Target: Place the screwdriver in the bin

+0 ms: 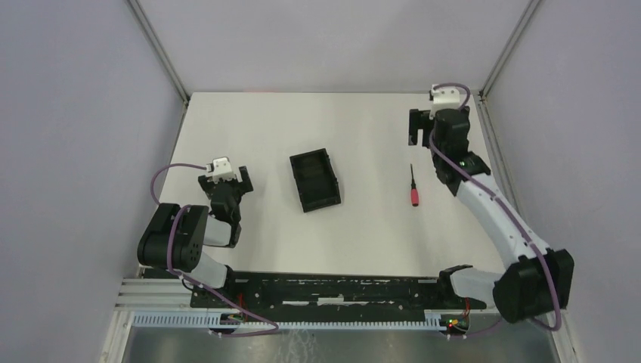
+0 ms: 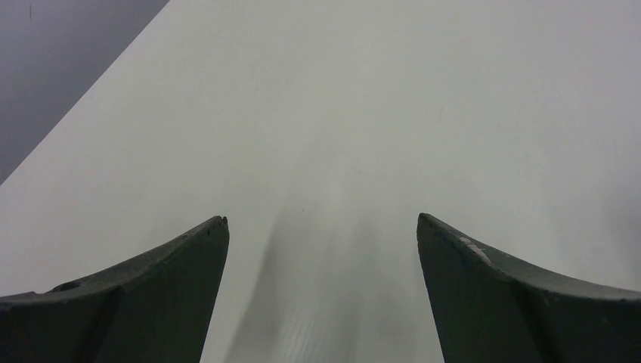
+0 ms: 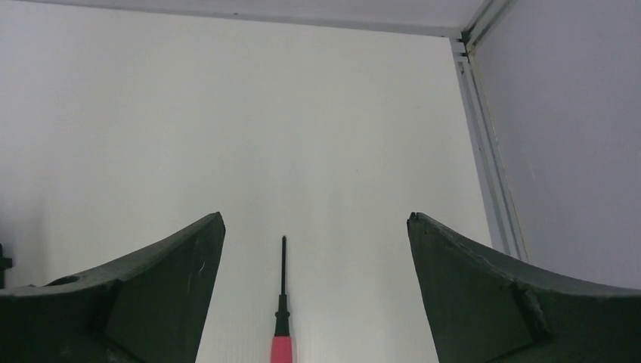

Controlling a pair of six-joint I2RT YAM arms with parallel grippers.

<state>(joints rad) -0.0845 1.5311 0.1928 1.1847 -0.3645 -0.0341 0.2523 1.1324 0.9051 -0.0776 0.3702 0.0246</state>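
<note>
"Across the white table (image 1: 363,125), seen from above, what stands where?" the desk editor asks.

"The right arm (image 1: 491,208) stretches up the right side of the frame, most likely so its wrist camera looks along the tool it is after. The left arm (image 1: 181,238) sits folded at lower left, well apart from everything, apparently to leave the middle free. The bin (image 1: 297,185) lies empty at centre frame, slightly askew, between the two arms."

"And the grippers, and the screwdriver?"

"The left gripper (image 2: 323,219) is spread wide over bare table, holding nothing. The right gripper (image 3: 315,219), at upper right in the overhead view, is likewise spread wide and empty. The screwdriver (image 1: 413,187) lies flat on the table to the right of the bin, well apart from it, not yet picked up. In the right wrist view it runs up from the bottom edge, red handle low and black shaft pointing up, between the fingers (image 3: 151,295) and nearer the left one. That line-up would suit a straight descent."

"Any lettering?"

"None readable on bin, screwdriver or arms."
</note>
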